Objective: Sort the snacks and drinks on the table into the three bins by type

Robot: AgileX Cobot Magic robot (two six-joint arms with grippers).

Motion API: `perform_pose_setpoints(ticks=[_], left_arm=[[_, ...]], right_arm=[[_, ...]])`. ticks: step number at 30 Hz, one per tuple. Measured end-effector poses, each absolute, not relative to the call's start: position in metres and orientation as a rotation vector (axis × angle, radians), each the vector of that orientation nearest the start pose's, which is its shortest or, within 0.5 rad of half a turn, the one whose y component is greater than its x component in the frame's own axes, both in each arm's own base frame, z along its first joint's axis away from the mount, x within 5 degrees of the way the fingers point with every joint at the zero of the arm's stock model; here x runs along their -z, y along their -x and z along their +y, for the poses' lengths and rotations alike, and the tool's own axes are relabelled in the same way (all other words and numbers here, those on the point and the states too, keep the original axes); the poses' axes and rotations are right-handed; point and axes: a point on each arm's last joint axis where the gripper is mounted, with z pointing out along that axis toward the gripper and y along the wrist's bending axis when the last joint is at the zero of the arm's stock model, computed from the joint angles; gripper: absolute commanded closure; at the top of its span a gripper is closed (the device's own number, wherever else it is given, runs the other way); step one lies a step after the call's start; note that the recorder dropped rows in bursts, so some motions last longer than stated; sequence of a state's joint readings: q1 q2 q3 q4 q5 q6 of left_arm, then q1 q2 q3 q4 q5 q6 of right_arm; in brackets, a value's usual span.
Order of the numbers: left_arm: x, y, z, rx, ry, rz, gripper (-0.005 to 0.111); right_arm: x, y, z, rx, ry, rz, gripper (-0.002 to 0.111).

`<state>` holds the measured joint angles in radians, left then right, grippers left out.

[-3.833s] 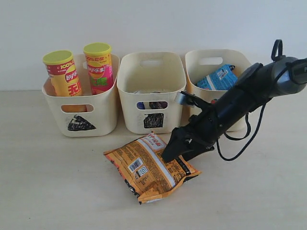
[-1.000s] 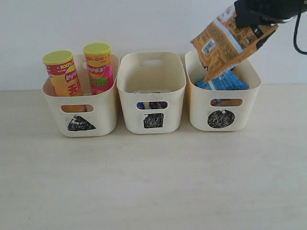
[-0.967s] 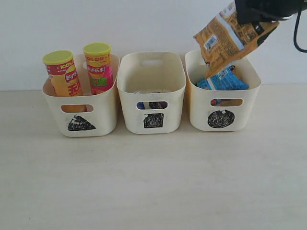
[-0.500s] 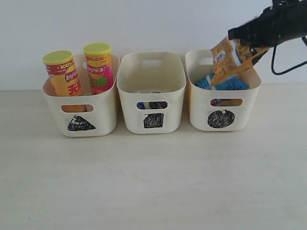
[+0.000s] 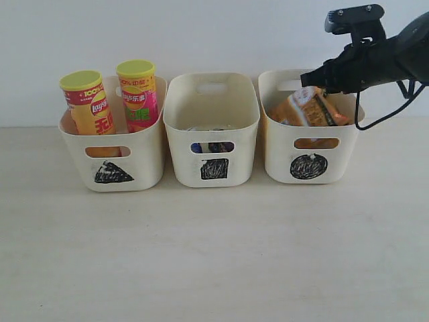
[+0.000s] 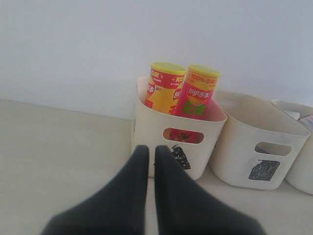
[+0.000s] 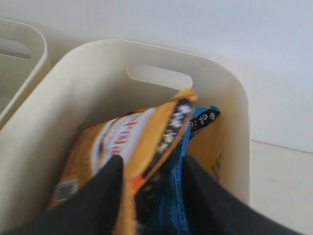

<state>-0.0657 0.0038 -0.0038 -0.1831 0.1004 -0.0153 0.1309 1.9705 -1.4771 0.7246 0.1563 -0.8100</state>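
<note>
Exterior view: the right hand hangs over the back rim of the circle bin, which stands at the right end of the row on the tabletop. The orange packet sits inside that bin, leaning, its top edge just under the fingertips, and it hides whatever lies behind it. The right wrist view fills that in. The fingers are spread, with the packet's crimped edge standing between them and not pinched, and a blue packet is tucked against its far side in the same bin. Back in the exterior view, the yellow-red can and the pink-green can stand upright, side by side, in the triangle bin at the left end. The drink cartons show only as slivers through the handle slot of the square bin in the middle. The left hand appears only in the left wrist view: fingers pressed together, holding nothing, above the tabletop, pointing at the triangle bin.
</note>
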Motion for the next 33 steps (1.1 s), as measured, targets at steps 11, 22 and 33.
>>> perform_pose_setpoints(ticks=[11,22,33], left_arm=[[-0.205,-0.056,-0.005,0.219,0.089,1.584,0.103],[-0.205,-0.056,-0.005,0.219,0.089,1.584,0.103],[-0.205,-0.056,-0.005,0.219,0.089,1.584,0.103]], right_arm=[[-0.271,-0.449,0.062,-0.141,0.295,2.038,0.108],[-0.262,-0.433,0.0,-0.288,0.104,2.305,0.108],[-0.291,-0.392,-0.048,0.084,-0.18,2.445,0.108]])
